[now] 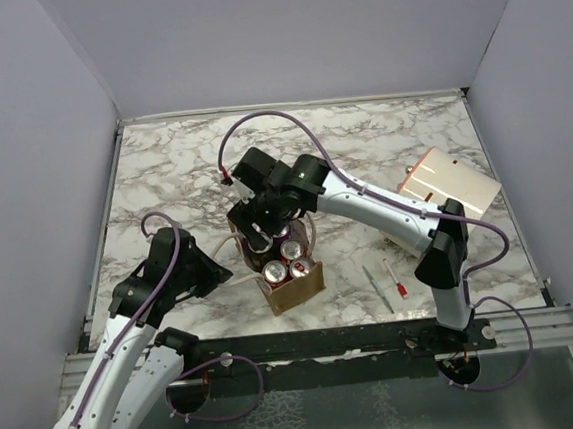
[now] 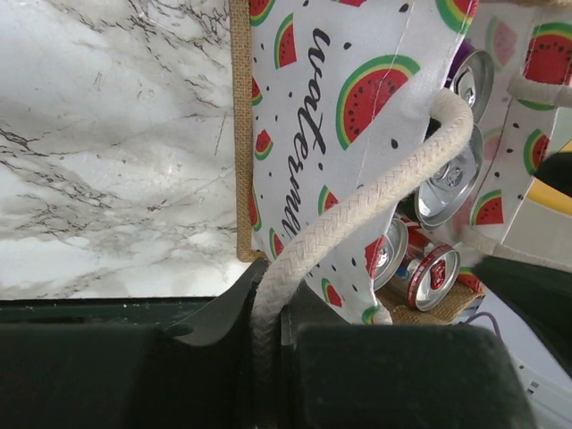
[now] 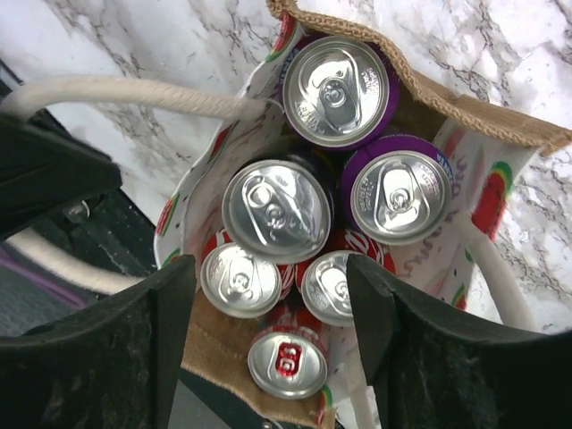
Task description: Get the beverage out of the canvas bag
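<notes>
The canvas bag [image 1: 295, 286] stands open on the marble table, tan at the ends with watermelon-print broad sides. Several beverage cans sit upright inside: two purple ones [image 3: 338, 89], a dark one [image 3: 277, 210] and red ones [image 3: 288, 362]. My left gripper [image 2: 268, 308] is shut on the bag's white rope handle [image 2: 357, 214], holding that side out to the left. My right gripper [image 3: 273, 304] hangs open over the bag's mouth. Its fingers flank two red cans [image 3: 239, 280] without touching any, and nothing is held. From above, the right gripper [image 1: 263, 232] covers part of the bag.
A flat tan box [image 1: 450, 185] lies at the right, behind the right arm. Two pens [image 1: 378, 287] lie just right of the bag near the front rail. Grey walls close in the table on three sides.
</notes>
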You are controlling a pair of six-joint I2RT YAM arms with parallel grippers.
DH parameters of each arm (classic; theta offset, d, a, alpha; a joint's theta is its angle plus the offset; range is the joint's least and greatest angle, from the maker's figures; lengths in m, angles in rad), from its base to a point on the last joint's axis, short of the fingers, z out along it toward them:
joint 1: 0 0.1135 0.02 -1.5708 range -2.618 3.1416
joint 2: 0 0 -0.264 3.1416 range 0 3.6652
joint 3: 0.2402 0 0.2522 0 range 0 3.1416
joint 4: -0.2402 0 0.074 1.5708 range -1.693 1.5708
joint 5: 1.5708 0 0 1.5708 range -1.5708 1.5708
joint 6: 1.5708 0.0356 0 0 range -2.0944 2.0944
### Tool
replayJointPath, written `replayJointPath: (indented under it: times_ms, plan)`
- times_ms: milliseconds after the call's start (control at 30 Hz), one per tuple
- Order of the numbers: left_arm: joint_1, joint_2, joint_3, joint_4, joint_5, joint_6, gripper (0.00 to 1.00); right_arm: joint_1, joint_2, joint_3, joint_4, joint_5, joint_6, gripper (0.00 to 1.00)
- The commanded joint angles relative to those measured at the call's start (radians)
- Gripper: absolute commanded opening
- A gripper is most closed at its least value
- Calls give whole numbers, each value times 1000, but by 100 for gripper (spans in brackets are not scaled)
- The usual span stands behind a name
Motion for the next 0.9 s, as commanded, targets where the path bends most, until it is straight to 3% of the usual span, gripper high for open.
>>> replayJointPath:
  times_ms: [0,333,867]
  plan:
    - [-2,-41,11,-24,-40,-42,6,6,62,1,58,-4,14,71]
    - [-2,-45,5,-16,-18,-25,6,29,128,-4,61,150,29,75]
    - [-2,-17,-26,35,17,1,5,71,181,-19,51,209,42,70]
